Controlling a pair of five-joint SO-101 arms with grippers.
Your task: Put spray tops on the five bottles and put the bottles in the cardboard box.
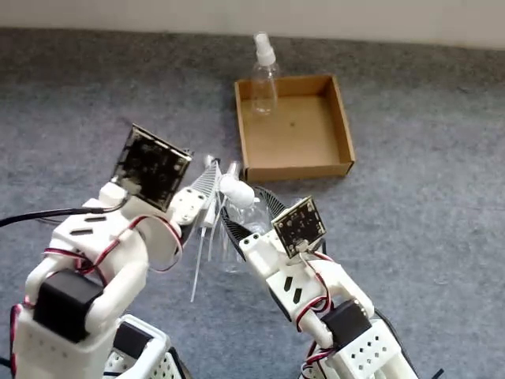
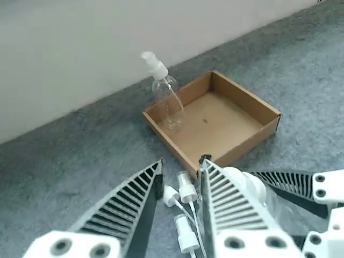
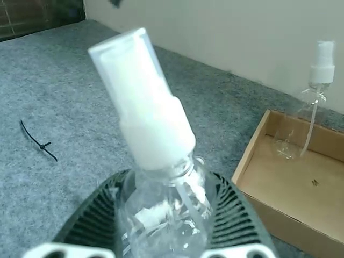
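Right wrist view: the right pincer (image 3: 169, 183) pinches a clear bottle (image 3: 161, 215) by its body, leaving its spray top (image 3: 145, 107) free, probably for tightening. The left pincer (image 2: 181, 164), partly open, hangs over loose spray tops (image 2: 185, 191). One capped bottle (image 1: 265, 79) stands in the cardboard box (image 1: 296, 170) toward the bench's far edge.

You can read nothing here: no text, label or number shows on the cardboard box (image 1: 296, 170), the clear bottles (image 1: 264, 83) or the wrist circuit boards (image 1: 152, 166).
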